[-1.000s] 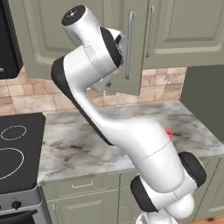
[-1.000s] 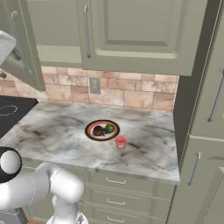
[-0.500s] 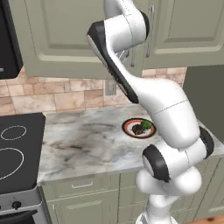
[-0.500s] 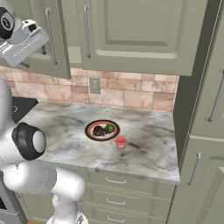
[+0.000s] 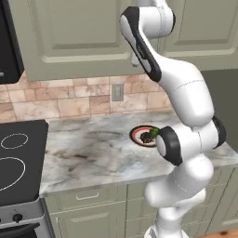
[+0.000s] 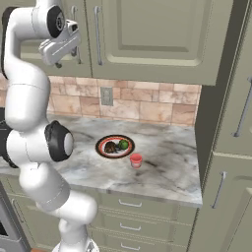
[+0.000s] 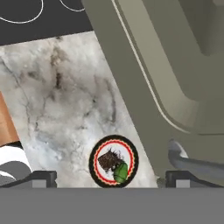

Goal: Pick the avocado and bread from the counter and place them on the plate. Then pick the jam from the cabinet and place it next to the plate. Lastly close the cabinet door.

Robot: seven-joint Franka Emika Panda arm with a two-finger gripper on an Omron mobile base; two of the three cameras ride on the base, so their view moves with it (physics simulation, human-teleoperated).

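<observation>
You see the gripper (image 6: 60, 60) raised high before the cabinet door (image 6: 152, 34), its fingers spread wide and holding nothing. On the tabletop (image 6: 162, 170) the plate (image 6: 115, 146) lies near the middle, nearer the back edge — the bread (image 6: 110, 147) and the avocado (image 6: 123, 144) rest on it side by side, touching. The jam (image 6: 136, 160) stands just beside the plate, toward the front edge, and the cabinet door looks shut.
</observation>
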